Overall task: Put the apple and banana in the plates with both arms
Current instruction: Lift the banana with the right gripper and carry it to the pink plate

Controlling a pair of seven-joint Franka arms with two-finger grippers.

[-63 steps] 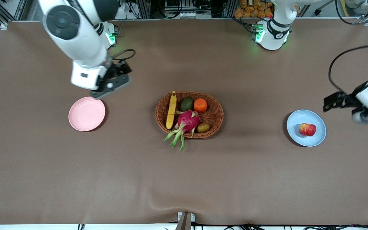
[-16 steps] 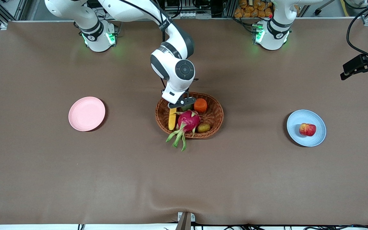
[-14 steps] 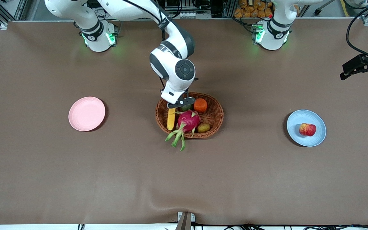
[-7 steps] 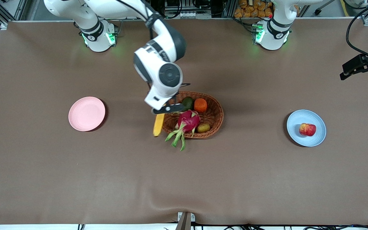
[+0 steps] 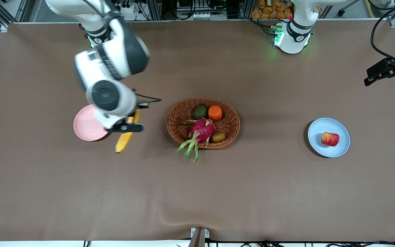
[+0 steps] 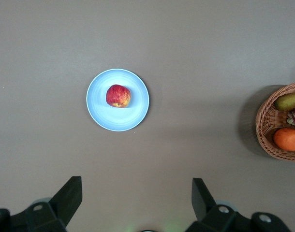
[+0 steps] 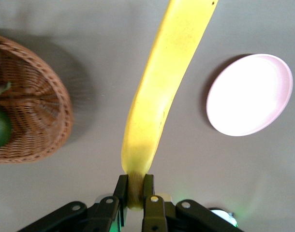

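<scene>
1. Left of centre in the front view, the right gripper [image 5: 126,127] hangs over the table beside the pink plate [image 5: 85,126], clamped on 1 end of the banana [image 5: 124,138].
2. At the frame's right edge, the left gripper [image 5: 386,72] waits, jaws wide.
3. Lower right, the apple [image 5: 330,139] sits on the blue plate [image 5: 321,128].

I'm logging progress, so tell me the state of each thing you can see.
banana: held in the air by right gripper, between basket and pink plate
right gripper: shut on banana
left gripper: open, waiting
apple: on blue plate
pink plate: bare
basket: holds fruit
</scene>
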